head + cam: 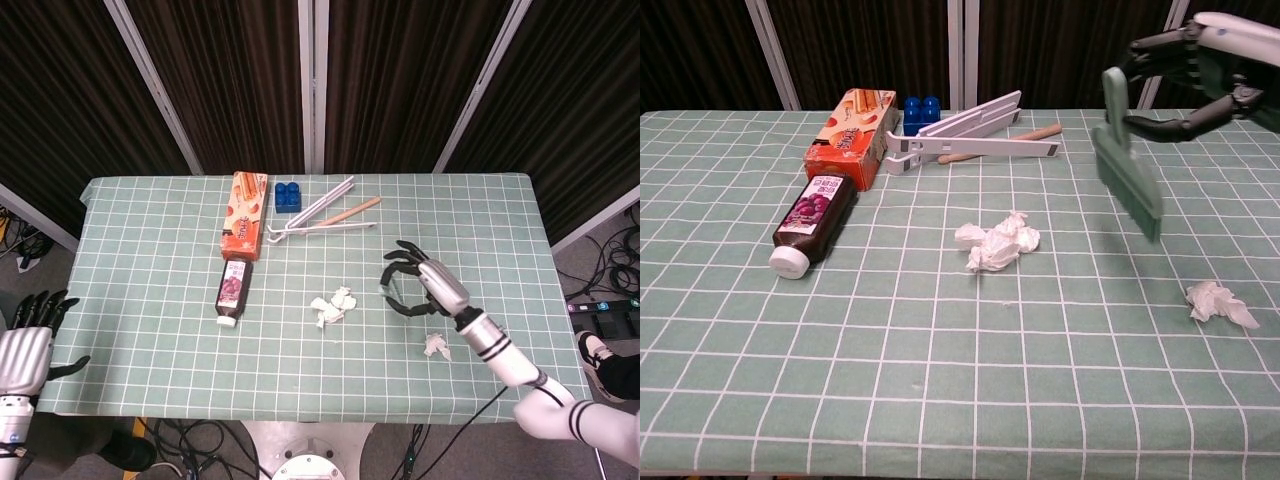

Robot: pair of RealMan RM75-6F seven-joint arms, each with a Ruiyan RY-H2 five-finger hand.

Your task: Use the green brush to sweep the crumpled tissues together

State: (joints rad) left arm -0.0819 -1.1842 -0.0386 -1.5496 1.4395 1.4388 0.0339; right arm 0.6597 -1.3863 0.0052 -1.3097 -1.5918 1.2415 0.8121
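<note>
My right hand grips the green brush by its handle, lifted above the table right of centre, bristles pointing down. Two crumpled tissues lie bunched together mid-table. A lone tissue sits near the front right, below and right of the brush. My left hand hangs off the table's left front corner, fingers spread, holding nothing.
A dark juice bottle lies on its side at the left, with an orange carton behind it. A blue block, a white folding rack and a wooden stick lie along the back.
</note>
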